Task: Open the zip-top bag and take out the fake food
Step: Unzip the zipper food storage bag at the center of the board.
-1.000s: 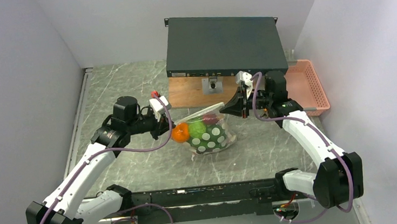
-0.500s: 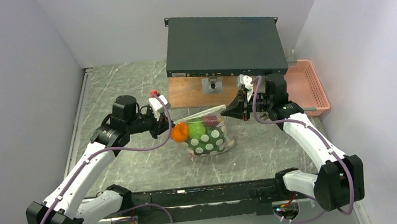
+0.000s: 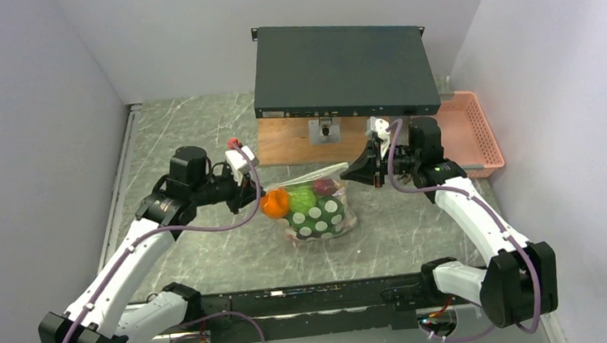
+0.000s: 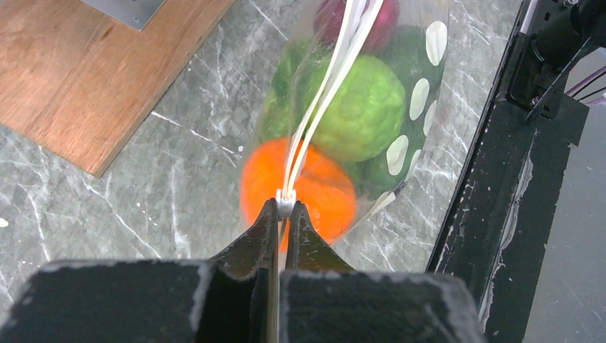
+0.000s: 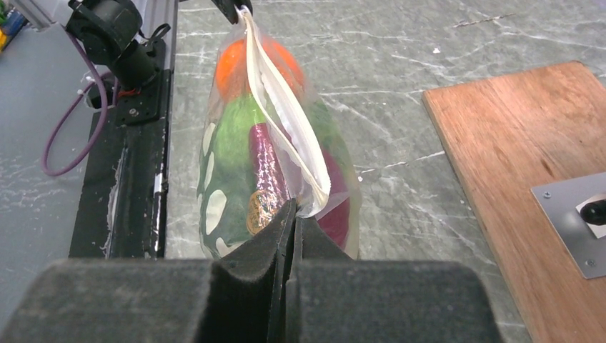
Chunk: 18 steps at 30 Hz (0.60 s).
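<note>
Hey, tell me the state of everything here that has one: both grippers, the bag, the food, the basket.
left gripper: shut on the zip-top bag, at one end of its zip edge.
right gripper: shut on the other end of that edge.
zip-top bag: held up between them; zip strips look parted near the right gripper.
fake food: inside the bag.
pink basket: upright, by the right wall.

**Your two arms: pose and grip**

- Left arm: elbow bent, forearm angled inward over the table, wrist roughly level.
- Left gripper (image 3: 252, 195): your jaws are pressed together on one end of the zip-top bag (image 3: 321, 216) rim.
- Right arm: elbow raised, forearm angled inward, facing the left.
- Right gripper (image 3: 348, 170): jaws pinched on the opposite rim end.
</note>
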Each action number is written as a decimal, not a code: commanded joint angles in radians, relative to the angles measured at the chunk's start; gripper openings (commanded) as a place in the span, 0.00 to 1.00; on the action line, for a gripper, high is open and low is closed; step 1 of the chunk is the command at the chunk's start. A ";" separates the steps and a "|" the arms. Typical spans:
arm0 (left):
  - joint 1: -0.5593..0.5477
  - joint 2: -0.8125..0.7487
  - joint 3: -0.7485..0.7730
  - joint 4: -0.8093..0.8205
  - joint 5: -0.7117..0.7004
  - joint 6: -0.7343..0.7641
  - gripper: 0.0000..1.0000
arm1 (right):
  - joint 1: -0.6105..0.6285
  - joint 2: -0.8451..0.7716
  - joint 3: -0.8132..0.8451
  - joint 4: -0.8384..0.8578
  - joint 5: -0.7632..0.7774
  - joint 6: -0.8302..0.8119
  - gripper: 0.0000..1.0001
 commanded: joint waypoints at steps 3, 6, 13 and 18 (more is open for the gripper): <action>0.022 -0.037 0.041 -0.039 0.009 0.039 0.00 | -0.016 -0.026 -0.010 0.044 0.012 0.001 0.00; 0.029 -0.049 0.042 -0.057 0.020 0.049 0.00 | -0.017 -0.026 -0.008 0.055 0.008 0.012 0.00; 0.058 -0.040 0.104 -0.194 0.020 0.115 0.00 | -0.021 -0.023 0.000 0.059 0.005 0.016 0.00; 0.076 -0.035 0.120 -0.249 0.014 0.150 0.00 | -0.021 -0.022 0.000 0.063 0.003 0.020 0.00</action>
